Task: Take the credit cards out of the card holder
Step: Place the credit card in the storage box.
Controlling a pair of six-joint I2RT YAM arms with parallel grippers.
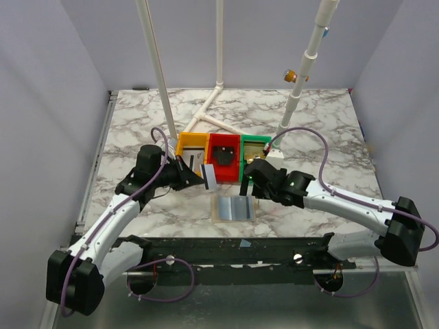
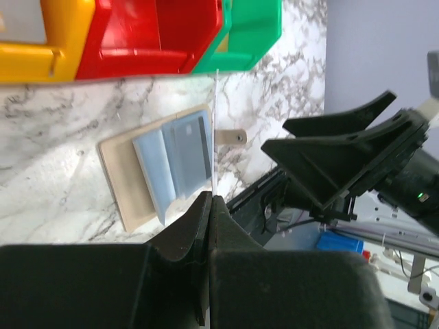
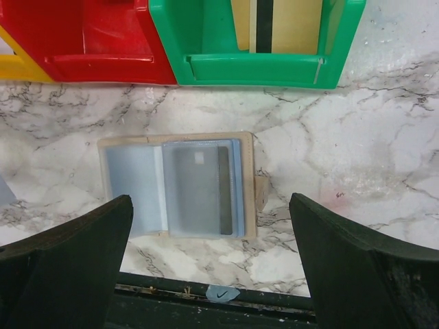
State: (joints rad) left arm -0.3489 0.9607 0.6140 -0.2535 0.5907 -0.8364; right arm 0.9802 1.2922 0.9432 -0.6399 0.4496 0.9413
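The card holder was seen lying open and flat on the marble worktop, just in front of a row of three trays and between the two claws. In the right wrist view a sleeved card, grey with a dark stripe, could be made out in the pale blue pocket of its right half.

The left claw was pressed together on a grey card, which was held clear of the worktop, near the far left corner of the holder. In the left wrist view this card was shown edge-on as a thin pale line between the closed fingers.

The right claw was spread wide above the holder, and nothing was held in it.

A gold-tan card with a black stripe was seen inside the green tray, beside the red tray and the yellow tray.
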